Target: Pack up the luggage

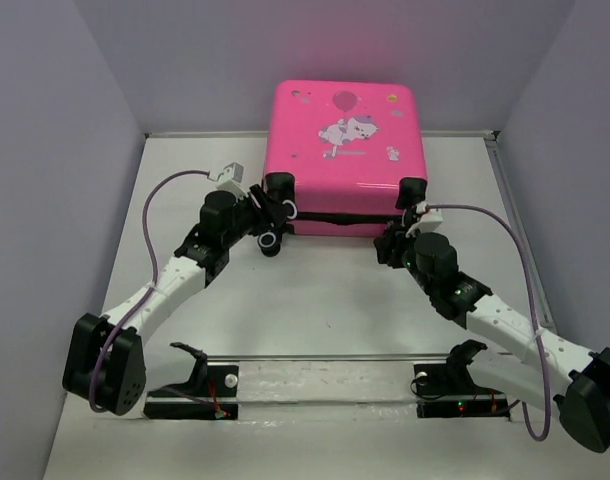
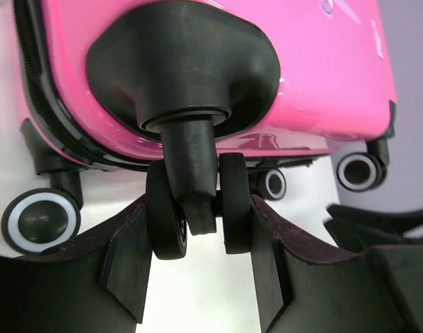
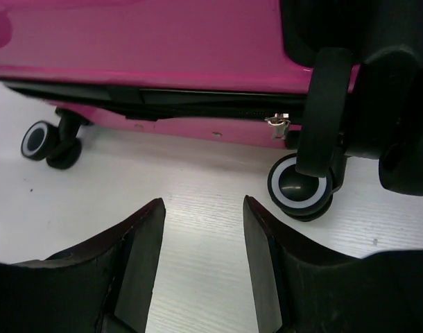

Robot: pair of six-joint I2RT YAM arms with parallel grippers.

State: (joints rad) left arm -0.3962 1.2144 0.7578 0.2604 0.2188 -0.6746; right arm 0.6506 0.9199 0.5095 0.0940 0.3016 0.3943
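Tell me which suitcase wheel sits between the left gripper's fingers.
The raised twin caster on the luggage, touching both fingers of the left gripper; the white-ringed wheels lower down stand clear.

Top external — I look down from above and behind both arms (image 1: 165, 283), whole bench (image 1: 315, 310) in frame. Left wrist — very close, low over the left fingers (image 2: 121, 267), facing a corner wheel (image 2: 164, 222) of the luggage (image 2: 322, 69). Right wrist: low over the right fingers (image 3: 135, 267), slightly farther back, facing its zipper side. All three share that wheeled edge.

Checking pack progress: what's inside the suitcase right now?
Can't be seen. The suitcase lies closed on the table, printed side up, its halves meeting at the zipper band. Its interior is fully covered, so contents are unknown.
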